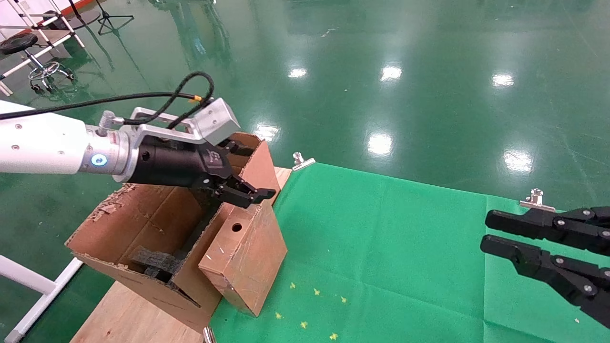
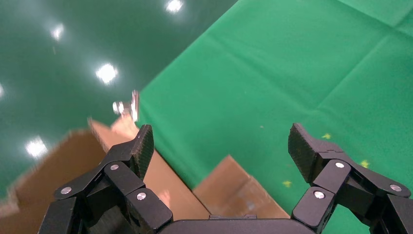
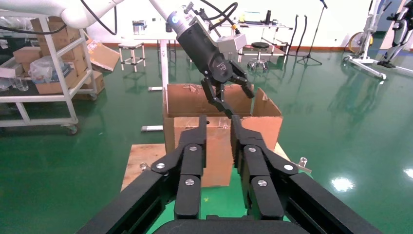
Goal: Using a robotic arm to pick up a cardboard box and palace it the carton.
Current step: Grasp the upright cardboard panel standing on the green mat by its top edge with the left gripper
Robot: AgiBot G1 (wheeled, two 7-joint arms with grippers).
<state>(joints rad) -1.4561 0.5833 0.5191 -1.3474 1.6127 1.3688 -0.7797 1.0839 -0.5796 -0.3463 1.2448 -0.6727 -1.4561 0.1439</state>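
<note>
The cardboard box [image 1: 245,257] is not yet in the carton [image 1: 138,224], leaning upright against its outer wall on the green cloth [image 1: 405,247], while the left gripper [image 1: 248,193] hovers above it, spread and empty, and the right gripper [image 1: 519,238] sits parked, its fingers slightly parted.

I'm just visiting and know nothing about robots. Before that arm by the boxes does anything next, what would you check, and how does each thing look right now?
1. Left claw open wide enough: ok, fingers spread in its wrist view.
2. Claw holding nothing: ok, it hangs above the cardboard box.
3. Small box within reach: ok, it stands on end on the green cloth, leaning on the carton.
4. Claw lined up on the box's top edge: cannot tell.
5. Room inside the carton: cannot tell, black foam fills part of it.
6. Right claw out of the way: ok, off to the right side.
</note>
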